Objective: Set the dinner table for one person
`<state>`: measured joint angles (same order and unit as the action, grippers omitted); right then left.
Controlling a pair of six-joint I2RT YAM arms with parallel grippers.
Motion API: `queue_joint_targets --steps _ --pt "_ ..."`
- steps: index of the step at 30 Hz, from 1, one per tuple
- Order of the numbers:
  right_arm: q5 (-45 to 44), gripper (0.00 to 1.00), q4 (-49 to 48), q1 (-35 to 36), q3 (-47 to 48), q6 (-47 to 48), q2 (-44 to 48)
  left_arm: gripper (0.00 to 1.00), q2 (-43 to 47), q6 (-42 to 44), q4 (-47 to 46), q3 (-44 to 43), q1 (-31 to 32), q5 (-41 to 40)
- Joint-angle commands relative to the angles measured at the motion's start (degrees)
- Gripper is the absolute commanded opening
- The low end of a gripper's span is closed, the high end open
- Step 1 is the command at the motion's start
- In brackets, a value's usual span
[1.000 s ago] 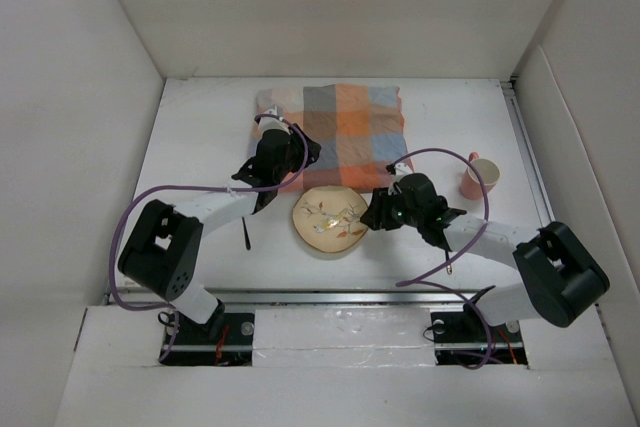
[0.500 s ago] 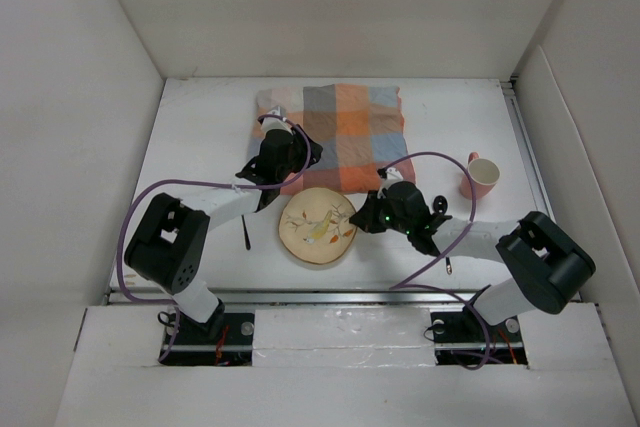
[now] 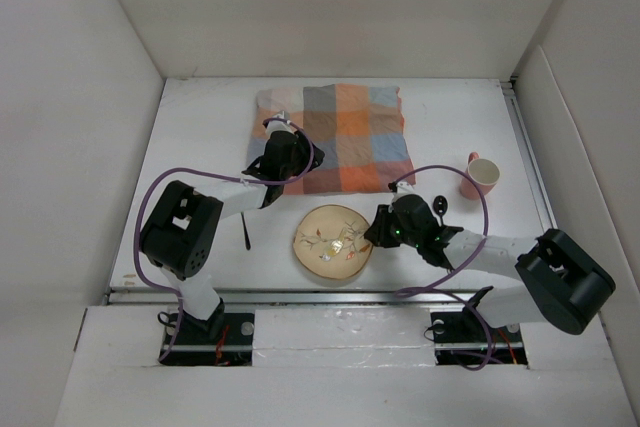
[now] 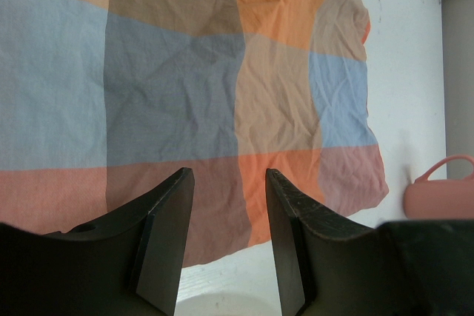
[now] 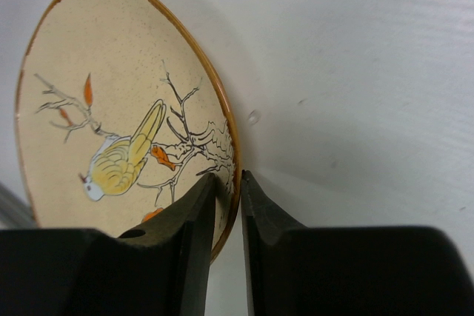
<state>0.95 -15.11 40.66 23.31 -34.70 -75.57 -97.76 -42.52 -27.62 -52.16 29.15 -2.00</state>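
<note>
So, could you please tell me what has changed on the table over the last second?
The right gripper, jaws clamped on the rim of the round cream bird-painted ceramic plate, dragged it a little left, then toward the near edge of the white table. The left gripper stayed open over the orange, grey and pink checked cloth. The cloth and the pink cup did not move.

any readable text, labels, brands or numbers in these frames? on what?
No readable text in any view.
plate: painted bird and branches only, no words.
checked cloth: plain colour squares, no label showing.
pink cup: no marking seen, but too small in view to be sure.
</note>
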Motion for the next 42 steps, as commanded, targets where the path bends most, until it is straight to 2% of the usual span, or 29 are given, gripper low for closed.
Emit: queue_joint_targets --steps 1,2,3,4,5,9,12,14,16,20,24,28,29,31,34,36,38,39,40,42 --pt "-3.3 0.33 1.3 -2.1 4.5 3.8 -2.5 0.41 0.3 -0.1 -2.2 -2.4 -0.7 0.6" --pt "-3.6 0.48 1.6 -2.1 4.7 3.8 -2.5 0.41 0.5 -0.1 -2.1 -2.6 -0.7 0.7" --pt "-3.8 0.56 2.1 -2.9 4.6 4.2 -1.5 0.41 0.5 0.0 -1.9 -3.1 -1.2 0.9" --pt "-3.8 0.56 2.5 -2.9 4.6 4.5 -1.5 0.41 0.5 -0.1 -1.7 -3.1 -2.0 0.9" --pt "-3.8 0.60 3.3 -3.9 4.6 4.8 0.6 0.41 0.8 -0.1 -1.5 -4.2 -2.0 0.4" --pt "-5.0 0.63 10.1 -8.4 6.7 9.1 8.5 0.42 0.6 0.2 0.5 -9.4 -5.1 -0.5" --pt "-4.6 0.64 12.6 -14.3 10.2 11.8 11.1 0.42 -3.3 1.0 4.9 -16.8 -7.0 0.0" --pt "-6.4 0.65 12.7 -17.2 12.8 12.6 8.7 0.42 -6.0 1.7 6.8 -20.8 -8.3 0.1" --pt "-6.9 0.66 14.1 -20.7 17.8 13.4 2.6 0.42 -7.5 1.7 7.7 -22.6 -9.2 0.8" --pt "-6.3 0.65 13.5 -23.3 24.7 13.7 -6.5 0.42 -12.2 -0.5 8.0 -26.1 -12.1 6.2" --pt "-6.7 0.60 13.9 -24.6 28.9 11.9 -13.9 0.44 -17.6 -1.2 10.6 -31.1 -14.7 11.3" --pt "-5.8 0.56 11.0 -24.6 26.3 10.4 -16.4 0.45 -20.8 -4.3 9.0 -31.2 -16.7 14.7" --pt "-6.6 0.51 10.9 -24.6 25.8 10.1 -15.8 0.45 -21.2 -4.9 8.5 -30.0 -17.6 15.5" --pt "-6.5 0.48 11.0 -25.1 25.6 9.8 -15.7 0.45 -21.7 -6.3 6.5 -28.6 -18.4 16.5" --pt "-6.4 0.39 13.9 -25.1 27.2 10.7 -16.4 0.45 -20.9 -7.7 4.9 -25.5 -19.0 16.7" --pt "-5.9 0.29 14.9 -25.6 27.8 11.2 -16.5 0.45 -20.4 -7.8 4.1 -23.8 -19.5 16.7" --pt "-5.5 0.25 14.9 -25.6 27.3 11.2 -15.9 0.45 -19.3 -7.8 3.4 -22.0 -19.5 16.2" --pt "-5.2 0.21 16.4 -26.2 26.7 11.2 -15.4 0.45 -19.1 -7.8 2.9 -21.5 -19.5 16.2" --pt "-5.0 0.12 16.5 -26.2 26.4 11.2 -15.2 0.45 -18.8 -7.8 2.6 -21.0 -19.5 16.2" --pt "-4.0 0.12 17.6 -26.2 26.1 11.0 -14.7 0.45 -18.4 -7.5 2.5 -19.9 -19.5 16.3"
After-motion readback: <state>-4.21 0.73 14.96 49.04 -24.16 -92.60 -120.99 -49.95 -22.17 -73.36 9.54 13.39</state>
